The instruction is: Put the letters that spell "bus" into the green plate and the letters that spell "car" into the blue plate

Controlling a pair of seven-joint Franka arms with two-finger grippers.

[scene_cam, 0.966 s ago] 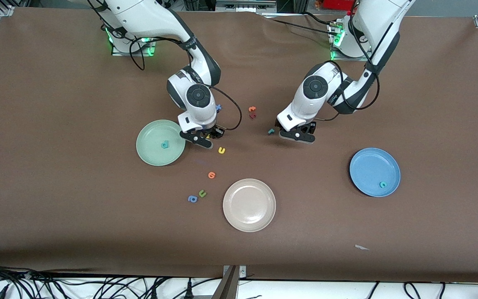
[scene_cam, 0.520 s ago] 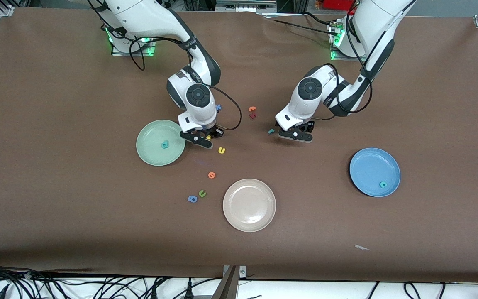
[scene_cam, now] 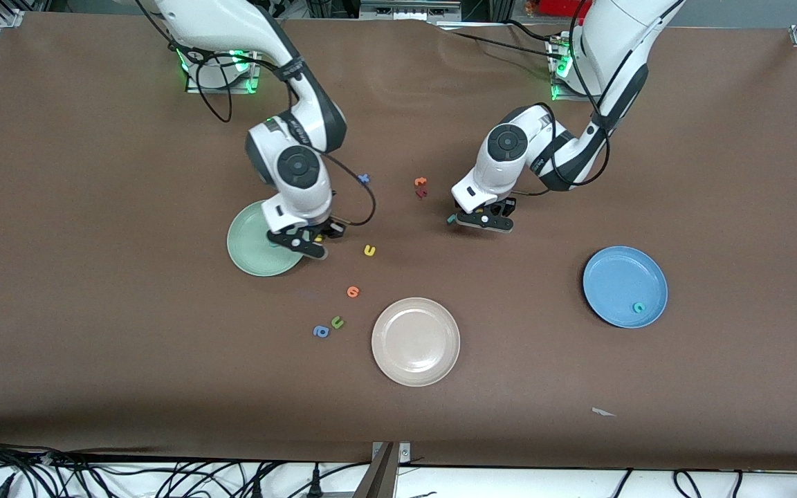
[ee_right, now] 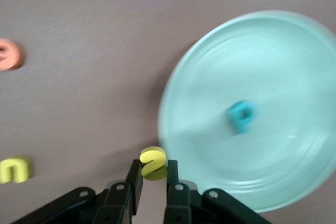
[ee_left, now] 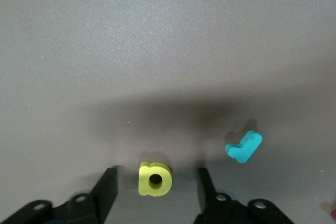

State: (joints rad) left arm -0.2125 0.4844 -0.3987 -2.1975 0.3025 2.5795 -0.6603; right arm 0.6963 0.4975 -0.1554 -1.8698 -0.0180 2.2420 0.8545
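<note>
1. The right gripper (scene_cam: 304, 243) hung over the rim of the green plate (scene_cam: 250, 252), at the edge toward the left arm's end of the table, its fingers (ee_right: 135, 179) pinched on the yellow "s" (ee_right: 153, 162).
2. In the right wrist view the "s" stood out past the fingertips, just at the plate's rim, with the teal "b" (ee_right: 241, 116) lying inside the plate.
3. The left gripper (scene_cam: 483, 220) was down at the table near the middle, with its fingers (ee_left: 107, 187) spread on either side of the yellow "a" (ee_left: 155, 179) and a gap showing on each side of the letter.
4. The teal "r" (ee_left: 244, 146) lay just beside that gripper on the bare table, outside the fingers.
5. The yellow "u" (scene_cam: 369, 250) lay on the table near the green plate, between it and the left gripper.
6. The blue plate (scene_cam: 620, 273) sat toward the left arm's end of the table, nearer the front camera than the left gripper, with the teal "c" (scene_cam: 638, 307) in it close to the rim.
7. A cream-white plate (scene_cam: 415, 341) sat nearer the camera, between the two coloured plates, with an orange letter (scene_cam: 353, 291), a green "u" (scene_cam: 337, 321) and a blue "a" (scene_cam: 320, 331) on the brown table (scene_cam: 94, 332) close to it.
8. Open tabletop lay between the left gripper and the blue plate.
</note>
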